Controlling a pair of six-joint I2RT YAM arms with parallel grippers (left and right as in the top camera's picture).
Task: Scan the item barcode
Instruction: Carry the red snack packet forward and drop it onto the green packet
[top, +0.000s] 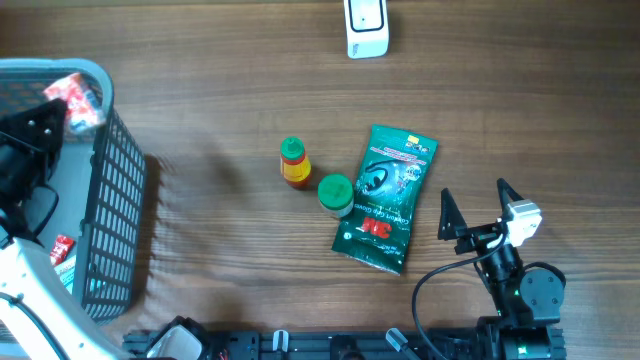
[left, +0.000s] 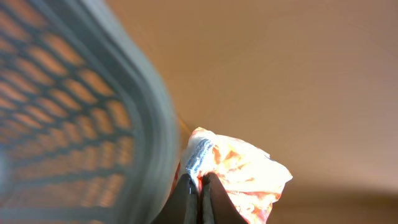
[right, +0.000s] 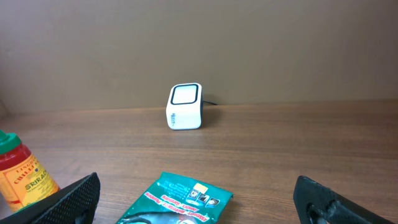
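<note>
Packet (left: 236, 174), crinkly, red, white and orange, is pinched at its lower edge by my left fingers (left: 191, 202), which press together on it with only a thin seam between them. From overhead the packet (top: 75, 100) shows at the far corner of the basket (top: 120, 200), about level with the rim, my left arm reaching in as a dark mass just beside it; can't tell if it is clear of the rim. Left wrist view is blurred: the basket's mesh wall (left: 74, 124) fills the left side and touches or nearly touches the packet, can't tell which. No print readable on the packet. A second red packet (top: 62, 248) lies lower down in the basket. Basket is grey mesh, at the left end of the wooden counter (top: 220, 100). Scanner (top: 366, 28), a white box with a dark window, stands at the far edge of the counter, well apart from the basket; in the right wrist view the scanner (right: 185, 107) stands upright with a cable behind it. Mid-counter: green pouch (top: 388, 200) lying flat, a green-lidded jar (top: 335, 192) touching its left edge, and a red sauce bottle (top: 293, 163) with a green cap just beside the jar. My right fingers (right: 78, 199) are spread wide, holding nothing, near the pouch's right edge at the near side of the counter, pointing toward the scanner.
</note>
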